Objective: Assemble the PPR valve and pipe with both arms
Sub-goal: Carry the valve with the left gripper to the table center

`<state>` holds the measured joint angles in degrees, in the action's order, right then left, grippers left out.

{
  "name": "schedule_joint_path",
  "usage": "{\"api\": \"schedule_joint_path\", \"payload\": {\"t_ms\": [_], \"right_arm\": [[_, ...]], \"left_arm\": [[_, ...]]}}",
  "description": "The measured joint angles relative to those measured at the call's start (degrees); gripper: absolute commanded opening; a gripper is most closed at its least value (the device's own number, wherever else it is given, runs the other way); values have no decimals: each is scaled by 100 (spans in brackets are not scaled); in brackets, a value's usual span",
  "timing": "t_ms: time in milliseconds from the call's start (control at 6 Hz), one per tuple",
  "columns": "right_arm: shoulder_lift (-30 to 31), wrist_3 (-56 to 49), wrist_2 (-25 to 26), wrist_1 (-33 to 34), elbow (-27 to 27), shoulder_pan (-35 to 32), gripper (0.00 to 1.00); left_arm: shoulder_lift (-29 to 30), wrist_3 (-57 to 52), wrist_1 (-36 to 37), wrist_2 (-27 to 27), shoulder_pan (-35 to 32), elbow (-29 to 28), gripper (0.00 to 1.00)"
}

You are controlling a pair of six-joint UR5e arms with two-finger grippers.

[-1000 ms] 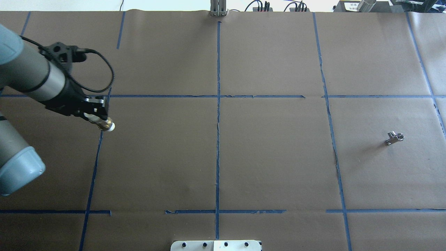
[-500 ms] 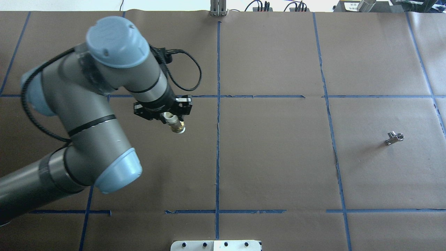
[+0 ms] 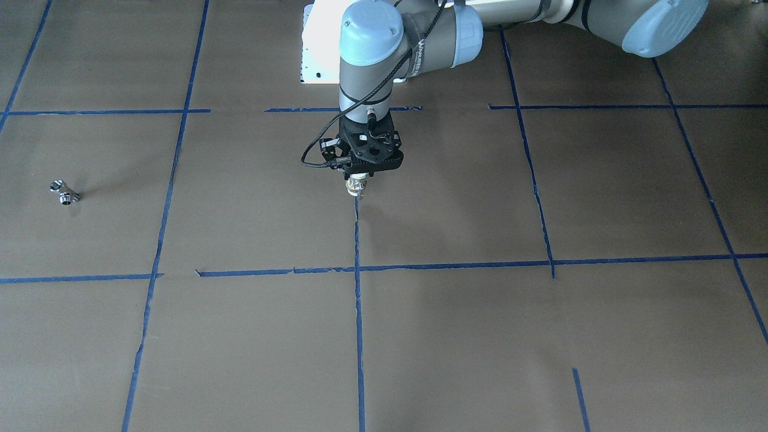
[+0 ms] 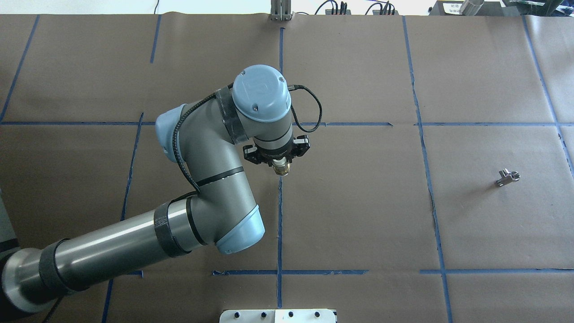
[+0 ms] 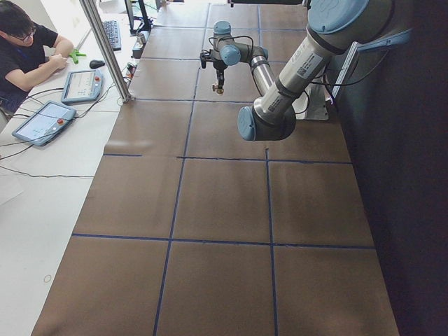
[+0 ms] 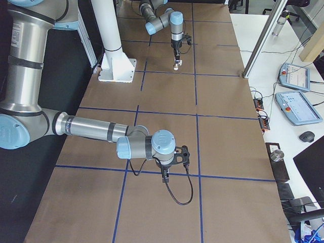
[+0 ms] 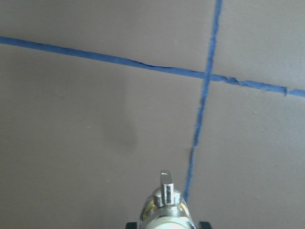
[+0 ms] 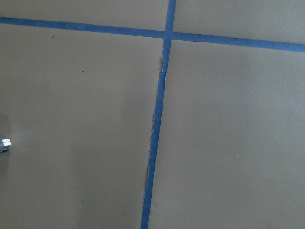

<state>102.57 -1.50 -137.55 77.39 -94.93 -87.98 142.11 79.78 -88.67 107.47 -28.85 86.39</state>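
My left gripper (image 4: 278,162) hangs over the table's middle, above the central blue tape line. It is shut on a short white pipe piece with a brass and chrome end (image 4: 282,169), which points down and is held above the paper. The pipe piece also shows in the front view (image 3: 356,187) and the left wrist view (image 7: 166,207). A small silver metal valve (image 4: 507,176) lies alone far to the right, also seen in the front view (image 3: 65,192). My right gripper (image 6: 164,175) shows only in the right side view, low over the paper. I cannot tell if it is open or shut.
Brown paper with a blue tape grid covers the table. The white pedestal base (image 4: 278,316) is at the near edge. An aluminium post (image 4: 280,11) stands at the far edge. An operator (image 5: 28,49) sits with tablets beyond it.
My left arm has swung from the table's left side to its middle, carrying the pipe piece. The valve has not moved.
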Motion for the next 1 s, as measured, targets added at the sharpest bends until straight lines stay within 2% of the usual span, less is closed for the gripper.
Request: {"api": "schedule_joint_path", "payload": {"t_ms": [500, 667, 833, 1000], "right_arm": [[0, -1, 0, 4, 8, 0, 100], [0, 0, 0, 7, 9, 0, 100], [0, 0, 0, 9, 9, 0, 100], [0, -2, 0, 6, 9, 0, 100]], "left_arm": [[22, 23, -113, -244, 255, -269, 2], [23, 16, -110, -256, 259, -275, 12], [20, 7, -109, -260, 258, -279, 79], [1, 3, -101, -262, 261, -286, 90]]}}
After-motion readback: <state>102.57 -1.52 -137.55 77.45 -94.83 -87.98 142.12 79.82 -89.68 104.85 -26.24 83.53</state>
